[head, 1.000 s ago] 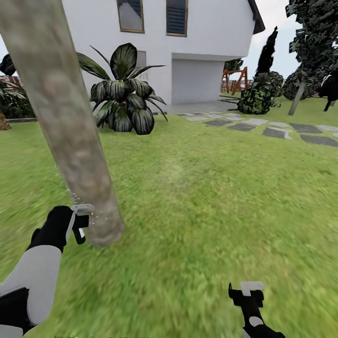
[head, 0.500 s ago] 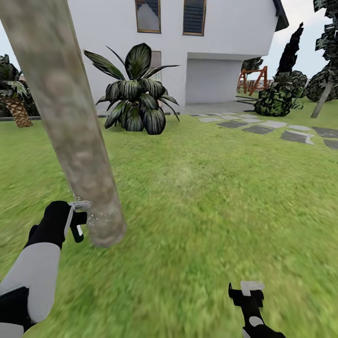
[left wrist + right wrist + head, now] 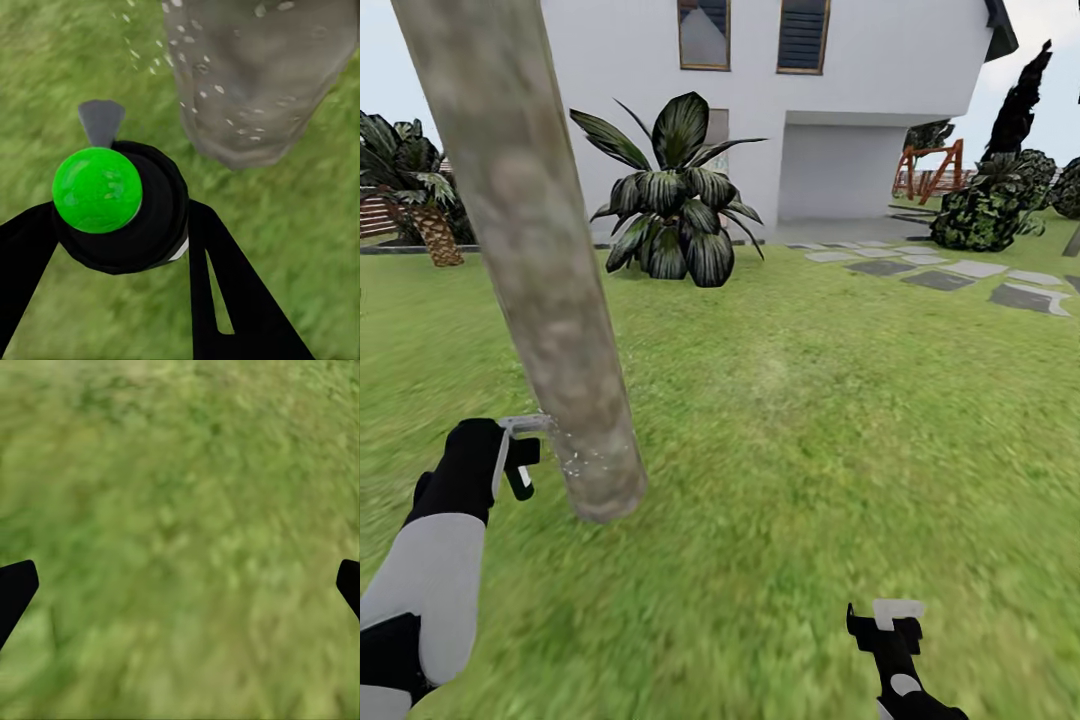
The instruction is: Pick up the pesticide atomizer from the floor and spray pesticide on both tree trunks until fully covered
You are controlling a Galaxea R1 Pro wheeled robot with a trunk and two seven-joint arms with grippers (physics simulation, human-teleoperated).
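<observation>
Low down, left hand (image 3: 112, 225) clamped round the atomizer (image 3: 112, 202), just beside the speckled tree trunk (image 3: 550, 290).

Far ahead of your left gripper (image 3: 520, 460) stands a white house (image 3: 880, 90) with two dark windows (image 3: 705, 33) and a recessed garage door (image 3: 837, 172). In front of its wall grows a big dark-leaved plant (image 3: 670, 205). Ahead and further left of that gripper is a short scaly palm (image 3: 420, 200). Well ahead of your right gripper (image 3: 890, 625) you see a dark bush (image 3: 988, 208) and a red wooden frame (image 3: 930, 168).
</observation>
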